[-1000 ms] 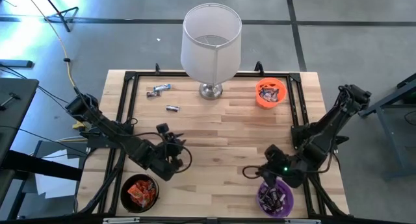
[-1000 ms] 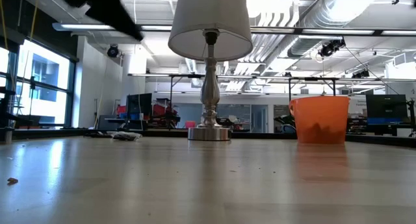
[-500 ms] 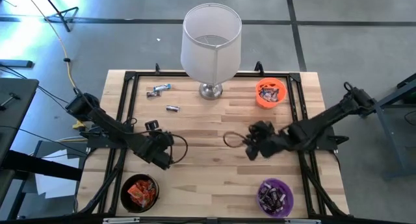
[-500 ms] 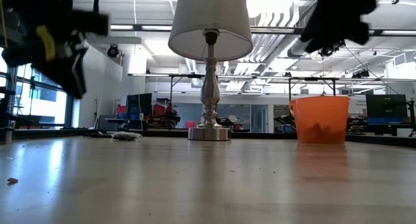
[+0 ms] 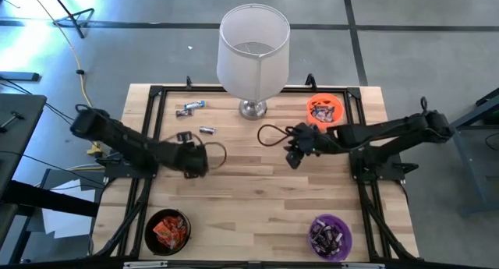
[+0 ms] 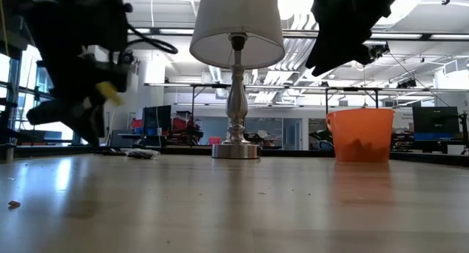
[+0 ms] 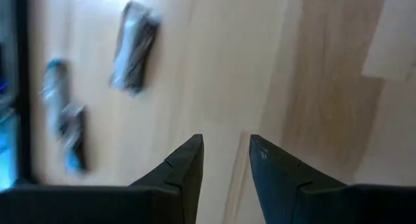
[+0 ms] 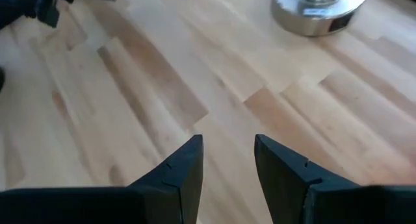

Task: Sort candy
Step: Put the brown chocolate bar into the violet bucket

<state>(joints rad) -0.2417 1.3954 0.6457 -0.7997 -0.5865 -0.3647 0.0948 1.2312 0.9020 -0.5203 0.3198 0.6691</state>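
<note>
Three silvery blue-white candy bars lie on the far left of the table: one alone (image 5: 206, 130) (image 7: 133, 45) and a pair (image 5: 189, 107) (image 7: 65, 120) beyond it. My left gripper (image 5: 187, 144) (image 7: 225, 143) hovers just short of the single bar, open, nothing between its fingers. My right gripper (image 5: 292, 153) (image 8: 229, 143) hangs open and empty over the table's middle, near the lamp base (image 8: 318, 13). More candy fills the black bowl (image 5: 168, 230), the purple bowl (image 5: 330, 236) and the orange bowl (image 5: 325, 111).
A lamp with a white shade (image 5: 253, 51) stands on its metal base (image 5: 252, 108) at the far middle. A black frame (image 5: 156, 93) runs along the table's edges. Bare wood (image 5: 257, 199) spreads between the arms and toward the near edge.
My left gripper has gone from beside the black bowl toward the far edge and down, coming close to the single candy bar. My right gripper has swung from over the purple bowl toward the far edge and the table's middle, turning as it went.
</note>
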